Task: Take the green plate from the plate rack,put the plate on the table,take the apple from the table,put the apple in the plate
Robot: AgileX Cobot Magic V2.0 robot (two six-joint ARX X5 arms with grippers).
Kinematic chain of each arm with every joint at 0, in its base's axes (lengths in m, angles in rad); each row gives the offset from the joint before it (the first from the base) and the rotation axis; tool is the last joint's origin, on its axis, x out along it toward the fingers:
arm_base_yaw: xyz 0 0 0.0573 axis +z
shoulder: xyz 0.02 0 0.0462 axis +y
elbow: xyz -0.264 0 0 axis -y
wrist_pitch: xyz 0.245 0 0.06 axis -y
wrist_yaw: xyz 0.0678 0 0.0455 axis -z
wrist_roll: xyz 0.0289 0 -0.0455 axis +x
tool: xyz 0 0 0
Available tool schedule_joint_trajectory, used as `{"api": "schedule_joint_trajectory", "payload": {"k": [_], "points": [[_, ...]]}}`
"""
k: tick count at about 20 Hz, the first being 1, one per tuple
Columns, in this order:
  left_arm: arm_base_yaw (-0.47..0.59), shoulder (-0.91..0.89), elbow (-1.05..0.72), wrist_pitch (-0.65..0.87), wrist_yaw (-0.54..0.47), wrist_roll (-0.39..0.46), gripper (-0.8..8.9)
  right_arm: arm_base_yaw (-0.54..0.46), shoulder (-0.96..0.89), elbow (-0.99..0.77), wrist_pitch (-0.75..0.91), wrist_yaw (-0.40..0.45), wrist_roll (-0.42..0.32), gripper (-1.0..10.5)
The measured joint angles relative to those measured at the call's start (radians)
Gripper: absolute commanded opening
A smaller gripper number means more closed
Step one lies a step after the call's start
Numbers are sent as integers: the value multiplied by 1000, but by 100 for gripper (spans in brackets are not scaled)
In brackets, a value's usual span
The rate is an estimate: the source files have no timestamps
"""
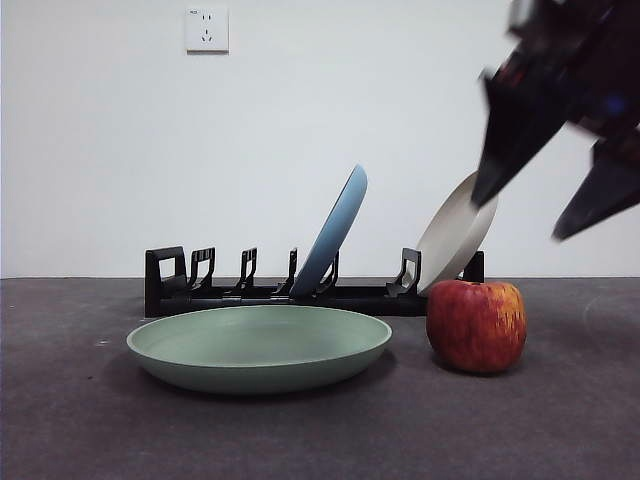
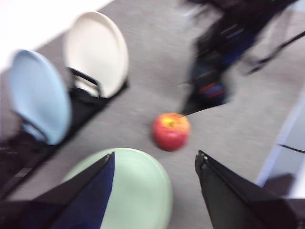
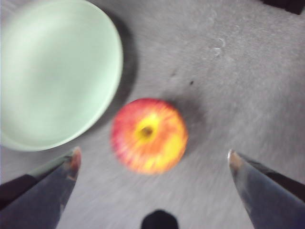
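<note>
The red, yellow-streaked apple sits on the dark grey bench just beside the pale sage-green round plate, already laid flat. The right pincer hangs above it, spread wide and empty; next it must descend and close squarely around the apple.

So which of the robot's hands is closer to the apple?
The right. Its gripper hangs open directly above the apple; the left gripper is farther off, only pointing toward the green plate.

The right claw has two dark, wedge-shaped jaws with pale worn tips. The left claw is black too — one jaw showing a deep blue face. Red and blue markings show on the right arm.
</note>
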Motion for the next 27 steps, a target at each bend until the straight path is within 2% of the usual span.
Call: {"api": "schedule_joint_trajectory", "payload": {"k": [1,4,12,15,18,21,24,27], "points": [[0,0,0,-16,21,-7,283,21,40,0,29,36,0,693],[0,0,0,-63,27,-26,283,54,123,0,87,65,-3,693],[0,0,0,-93,27,-37,283,86,253,0,149,89,-3,675],[0,0,0,-93,26,-42,283,88,262,0,149,87,-3,521],[0,0,0,-93,26,-42,283,88,262,0,149,86,-1,289],[0,0,0,-93,26,-42,283,88,262,0,140,45,0,179],[0,0,0,-96,26,-42,283,88,262,0,135,34,0,-4],[0,0,0,-121,26,-42,283,88,261,0,135,34,2,-18]]}}
